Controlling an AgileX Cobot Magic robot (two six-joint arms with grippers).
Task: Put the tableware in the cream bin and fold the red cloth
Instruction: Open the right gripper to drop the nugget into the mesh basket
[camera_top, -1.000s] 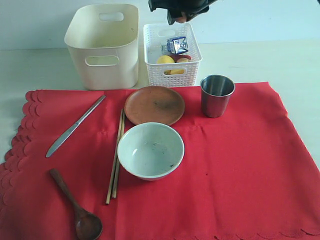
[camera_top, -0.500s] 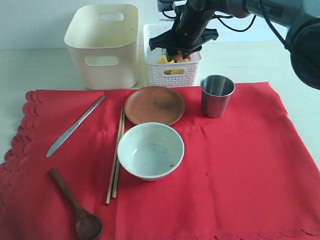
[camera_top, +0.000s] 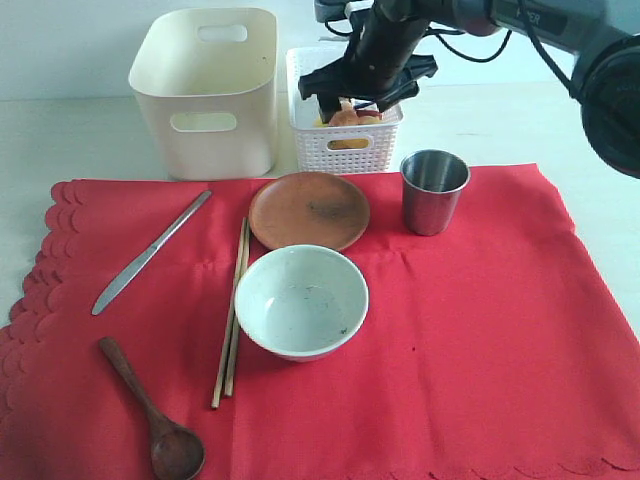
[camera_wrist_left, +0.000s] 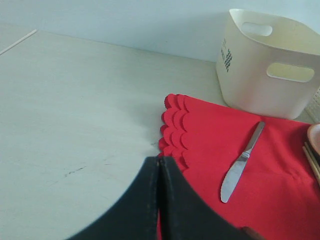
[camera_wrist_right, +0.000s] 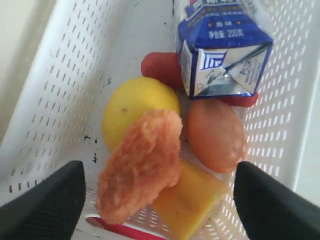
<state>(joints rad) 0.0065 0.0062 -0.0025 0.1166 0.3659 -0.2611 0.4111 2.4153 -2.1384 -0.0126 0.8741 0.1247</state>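
hovering over white lattice plastic basket (camera_top: 345, 150), right gripper (camera_wrist_right: 160, 175) spread wide around a crumbly orange food piece (camera_wrist_right: 142, 165); left gripper (camera_wrist_left: 159, 200) pinched together, empty. tableware (camera_top: 301, 300) on large red scalloped cloth (camera_top: 480, 340), none in tall cream plastic bin (camera_top: 205, 90). could topple nearby steel cup (camera_top: 434, 190) if swung low.

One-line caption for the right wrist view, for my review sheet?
Open right end effector above the white lattice basket, over a blue-and-white milk carton, yellow fruit and an orange fried-looking piece.
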